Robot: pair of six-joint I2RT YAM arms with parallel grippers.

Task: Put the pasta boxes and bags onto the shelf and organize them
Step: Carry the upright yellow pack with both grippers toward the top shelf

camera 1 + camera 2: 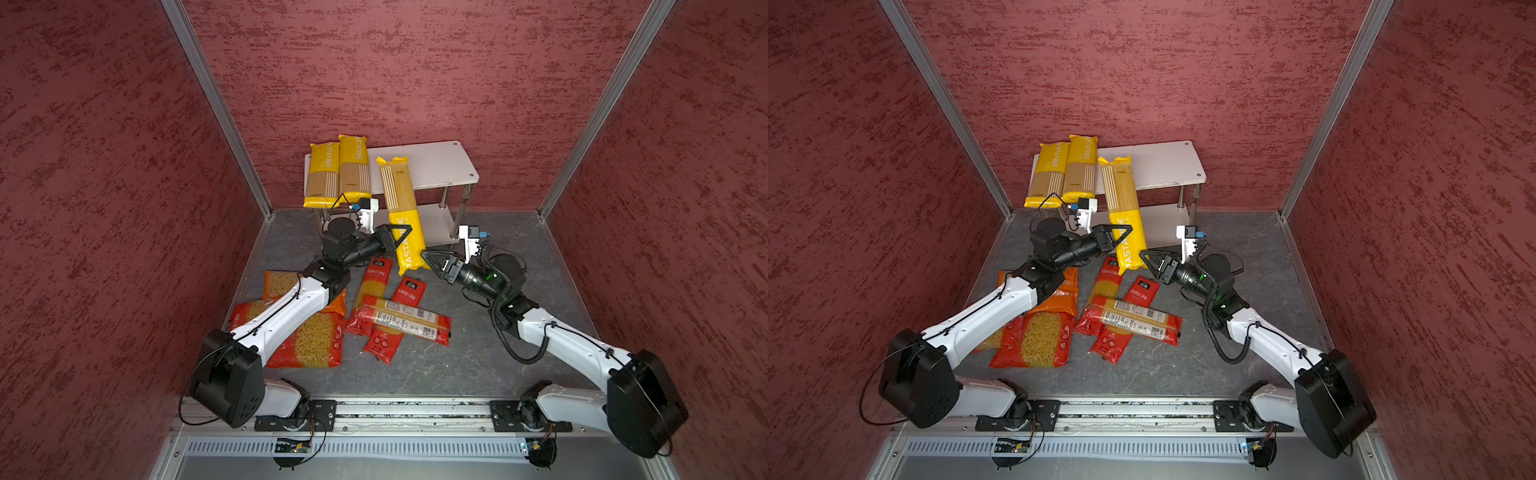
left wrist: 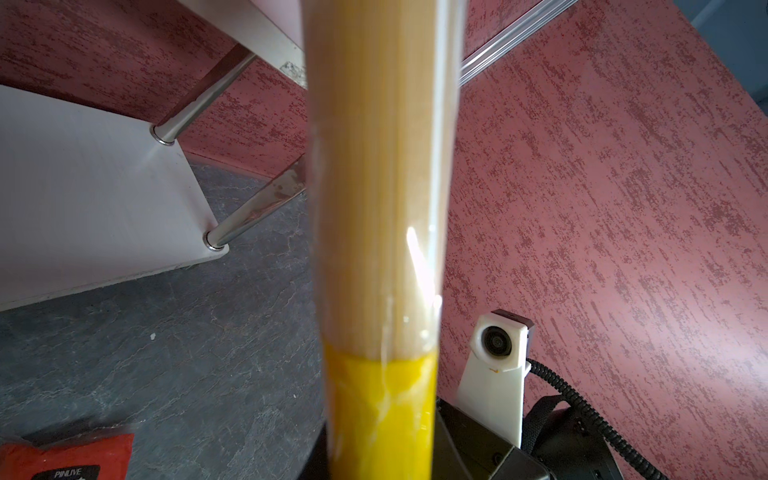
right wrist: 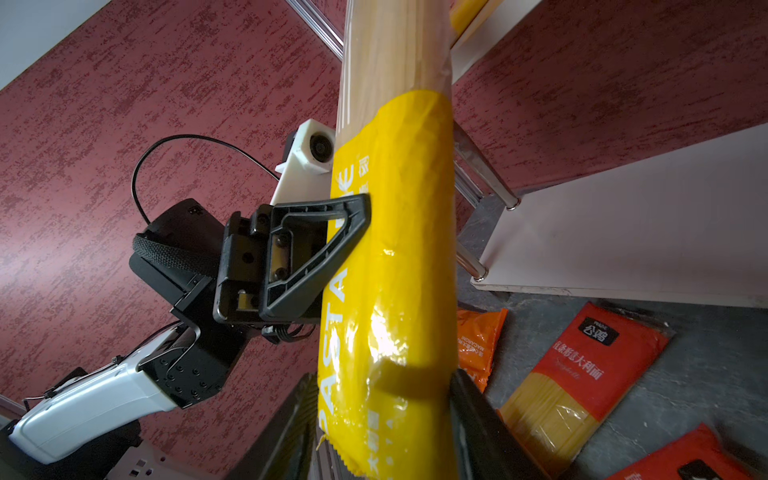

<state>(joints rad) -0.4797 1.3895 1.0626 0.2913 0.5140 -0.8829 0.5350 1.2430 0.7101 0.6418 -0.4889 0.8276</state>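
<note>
A yellow spaghetti pack (image 1: 400,203) (image 1: 1122,195) hangs tilted in front of the shelf (image 1: 436,162) (image 1: 1163,166), its top end level with the upper board. My left gripper (image 1: 403,237) (image 2: 380,457) is shut on its yellow lower half. My right gripper (image 1: 428,257) (image 3: 382,436) stands open around the pack's bottom end, one finger touching it and the other a little off. Two more yellow packs (image 1: 336,172) lie side by side on the upper board's left end, overhanging its front. Three red spaghetti bags (image 1: 399,319) lie crossed on the floor. Short-pasta bags (image 1: 316,336) lie under my left arm.
The shelf's lower board (image 1: 436,216) (image 2: 83,208) is bare between chrome posts (image 1: 465,208). Red walls close in the back and both sides. A metal rail (image 1: 415,411) carrying both arm bases runs along the front of the grey floor (image 1: 436,365).
</note>
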